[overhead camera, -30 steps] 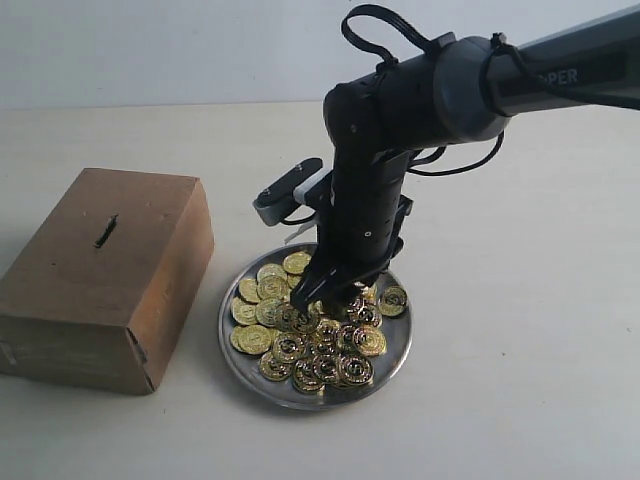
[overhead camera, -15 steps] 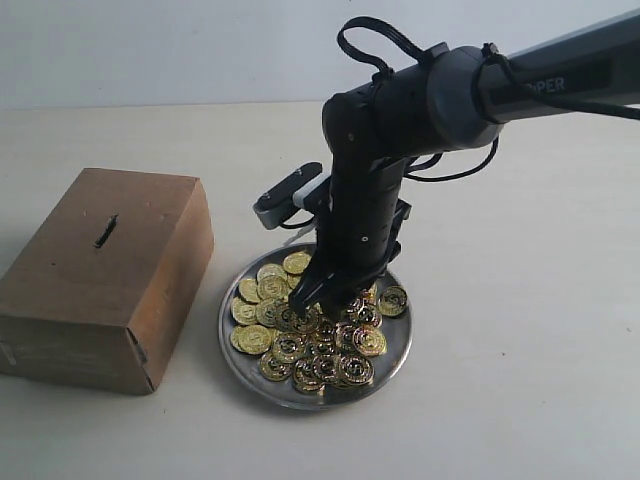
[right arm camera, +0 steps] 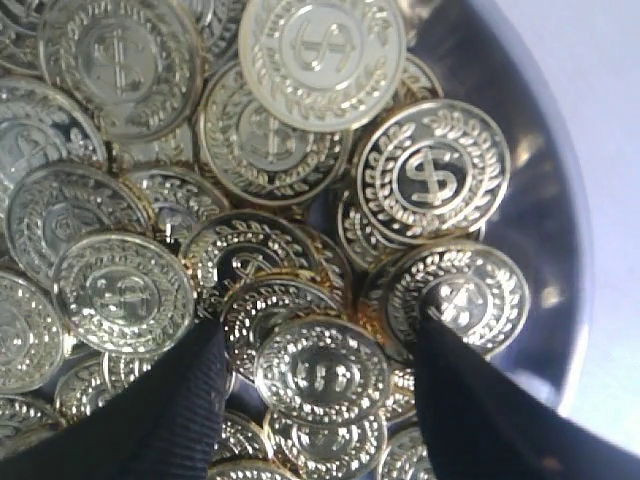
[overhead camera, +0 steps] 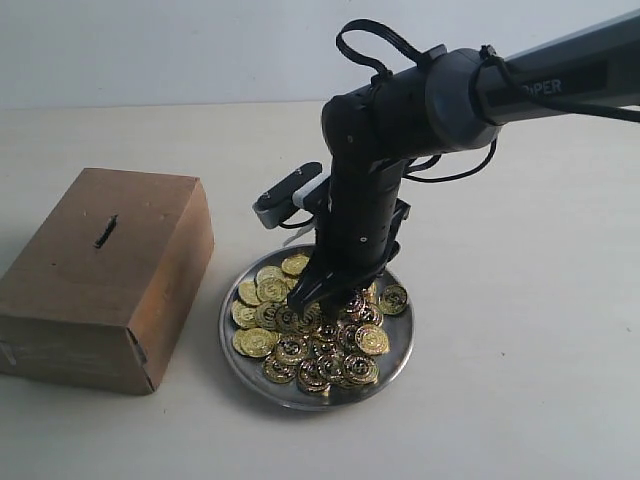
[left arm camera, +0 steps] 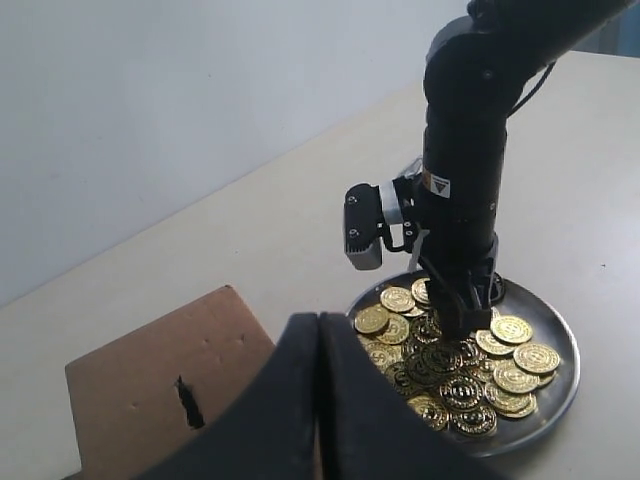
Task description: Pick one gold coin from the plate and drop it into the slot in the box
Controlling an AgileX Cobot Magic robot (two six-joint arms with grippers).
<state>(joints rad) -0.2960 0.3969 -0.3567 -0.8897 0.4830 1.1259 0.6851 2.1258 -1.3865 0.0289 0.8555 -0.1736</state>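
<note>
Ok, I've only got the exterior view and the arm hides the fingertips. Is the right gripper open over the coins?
Observer: Yes, it's open. The right wrist view shows the right gripper with its black fingers on either side of one gold coin.
Operator: Is that coin buried under others?
Observer: No. Its whole face shows, so nothing lies over it.
Operator: And the left gripper? I can't see it at all.
Observer: The left wrist view shows the left gripper shut, with nothing between its fingers.
</note>
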